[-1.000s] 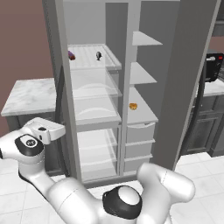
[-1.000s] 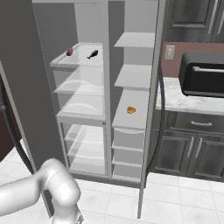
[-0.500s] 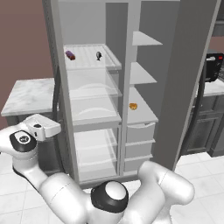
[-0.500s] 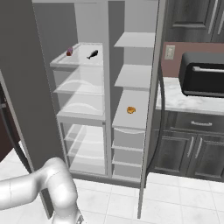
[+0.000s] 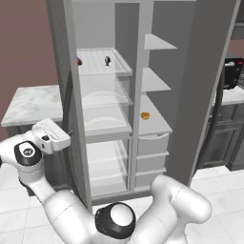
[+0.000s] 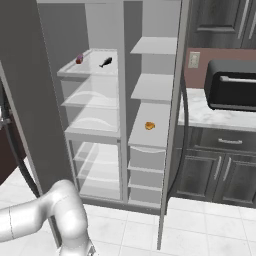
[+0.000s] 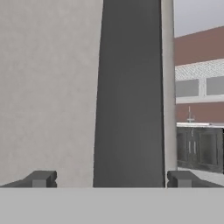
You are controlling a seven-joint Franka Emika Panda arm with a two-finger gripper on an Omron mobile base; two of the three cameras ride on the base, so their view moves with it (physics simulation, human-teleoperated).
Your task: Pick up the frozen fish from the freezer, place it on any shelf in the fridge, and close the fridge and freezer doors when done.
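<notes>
The frozen fish (image 5: 107, 60) (image 6: 105, 62) lies on the top clear shelf (image 5: 121, 72) (image 6: 67, 73) of the fridge (image 5: 105, 128) (image 6: 95, 135). To the right is the freezer (image 5: 155, 95) (image 6: 152, 90), which is open too. Both doors stand open: the fridge door (image 5: 64, 95) (image 6: 30, 100) at the left and the freezer door (image 5: 205, 86) (image 6: 172, 125) at the right. My gripper (image 5: 66, 138) (image 7: 111, 180) is open, low at the outer side of the fridge door. Its fingertips (image 7: 41, 178) stand wide apart, with the door's dark edge (image 7: 129, 96) straight ahead between them.
A purple-and-brown block (image 5: 79, 61) (image 6: 79, 59) shares the top shelf with the fish. A small orange lump (image 5: 145, 115) (image 6: 149, 125) sits on a freezer shelf. A marble counter (image 5: 28, 102) lies left of the unit, and a black microwave (image 6: 232, 85) stands on the right counter.
My hand has turned and edged right towards the fridge door's edge, and the elbow has shifted with it. The fish and the freezer door have not moved, but the fridge door has swung a little towards closed.
</notes>
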